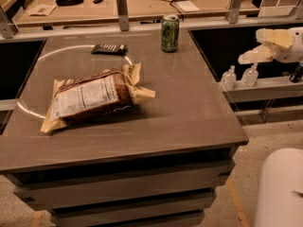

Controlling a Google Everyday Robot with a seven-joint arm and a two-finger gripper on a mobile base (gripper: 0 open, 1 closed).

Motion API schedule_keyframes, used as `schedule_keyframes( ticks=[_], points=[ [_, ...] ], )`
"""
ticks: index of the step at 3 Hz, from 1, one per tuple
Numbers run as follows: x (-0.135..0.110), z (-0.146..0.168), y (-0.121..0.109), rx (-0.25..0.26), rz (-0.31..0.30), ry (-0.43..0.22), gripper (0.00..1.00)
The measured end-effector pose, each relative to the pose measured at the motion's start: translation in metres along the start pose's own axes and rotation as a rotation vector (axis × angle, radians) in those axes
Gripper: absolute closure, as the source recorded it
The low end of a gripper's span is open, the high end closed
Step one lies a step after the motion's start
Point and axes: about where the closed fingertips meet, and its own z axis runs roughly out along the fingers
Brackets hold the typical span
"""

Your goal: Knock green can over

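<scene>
The green can (pixel 170 32) stands upright at the far edge of the grey table (pixel 189 112), right of centre. It is slim, with pale print and a silver top rim. My gripper (pixel 251 47) hangs in the air off the table's right side, well to the right of the can and a little nearer to me. Its two pale fingers (pixel 273 36) point left towards the table with a gap between them, and nothing is held.
A large brown and cream snack bag (pixel 92 98) lies on the table's left half. A black remote (pixel 109 48) lies at the far side, left of the can. Two small bottles (pixel 228 79) stand on a shelf right of the table. A white robot body (pixel 279 188) fills the lower right.
</scene>
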Motion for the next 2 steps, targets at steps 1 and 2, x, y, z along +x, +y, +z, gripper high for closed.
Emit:
schedule_keyframes(
  ticks=[1,2],
  points=[
    [-0.003,-0.017,0.014,0.046,0.047,-0.015,0.00],
    [0.004,-0.042,0.024,0.117,-0.034,-0.008,0.00]
  ],
)
